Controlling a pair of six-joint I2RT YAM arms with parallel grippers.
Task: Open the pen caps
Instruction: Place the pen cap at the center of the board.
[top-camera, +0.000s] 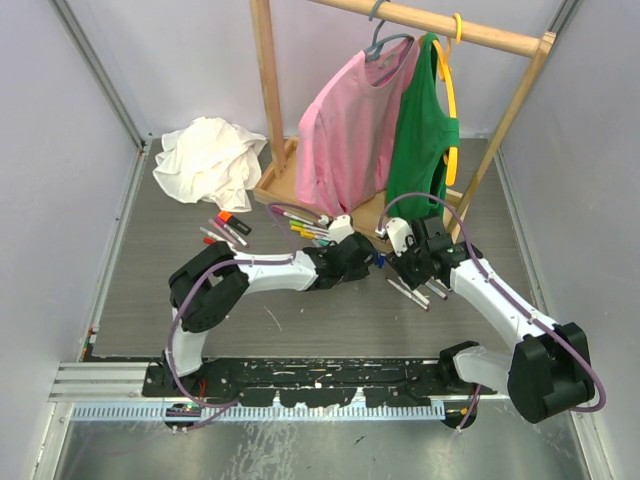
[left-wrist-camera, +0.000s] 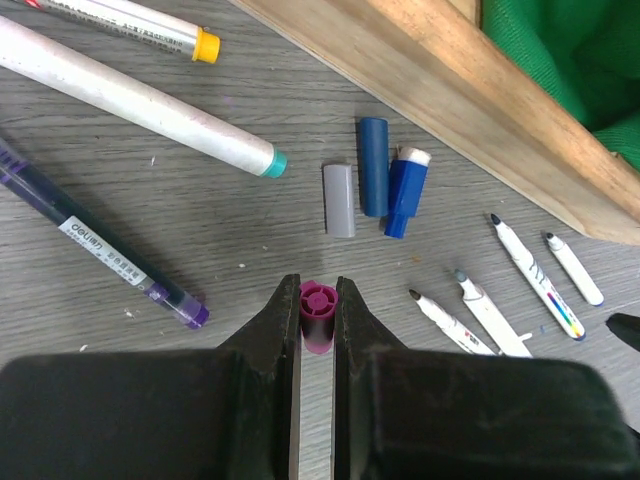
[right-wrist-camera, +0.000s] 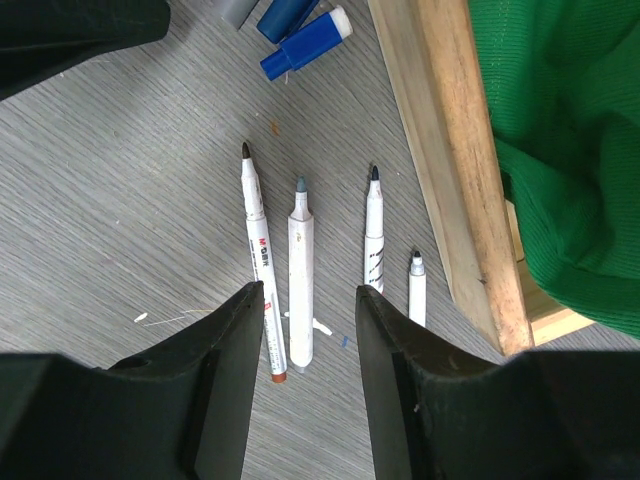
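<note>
From above, the left end effector (top-camera: 368, 258) and the right end effector (top-camera: 398, 262) sit nearly nose to nose mid-bench (top-camera: 150, 300), near the wooden rack base (top-camera: 275, 190).

In the left wrist view, its fingers clamp a magenta pen cap (left-wrist-camera: 318, 318). A loose grey cap (left-wrist-camera: 339, 200) and a blue cap (left-wrist-camera: 373, 180) lie just ahead.

In the right wrist view, its jaws stand apart and empty over four uncapped pens (right-wrist-camera: 300, 290).
</note>
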